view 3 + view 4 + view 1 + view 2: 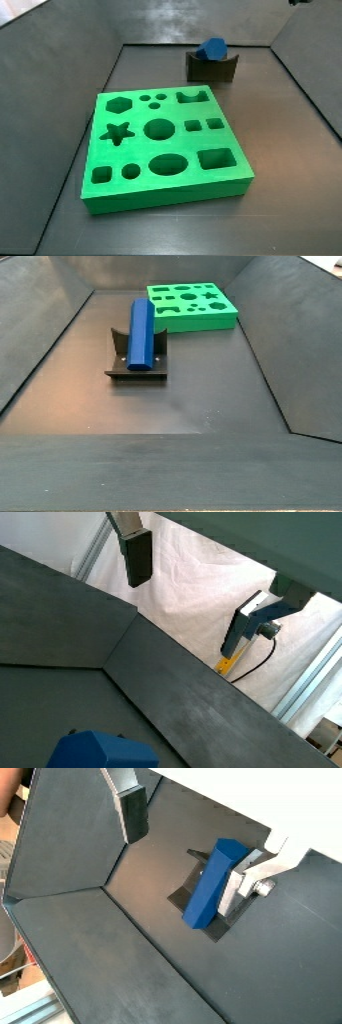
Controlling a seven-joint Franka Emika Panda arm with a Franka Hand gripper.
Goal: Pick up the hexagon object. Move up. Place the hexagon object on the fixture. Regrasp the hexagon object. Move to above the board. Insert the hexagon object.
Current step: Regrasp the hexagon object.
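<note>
One blue hexagon object (140, 329) leaning on the fixture (134, 364).
Matte, long, hexagonal-ended; the board (191, 305) lies at its one o'clock; gripper (201, 823) above, fingers (132, 813) released, empty.

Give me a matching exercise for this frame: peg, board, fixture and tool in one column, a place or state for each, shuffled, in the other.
Things:
1. peg
2. board
3. fixture
4. tool

Places or states:
A. green, lying flat, every hole unfilled
B. dark, standing on the floor and bearing another thing
C. up off the floor, open, holding nothing
D. blue, leaning on the dark bracket, ungripped

Pairs: 1-D, 2-A, 3-B, 4-C
</note>
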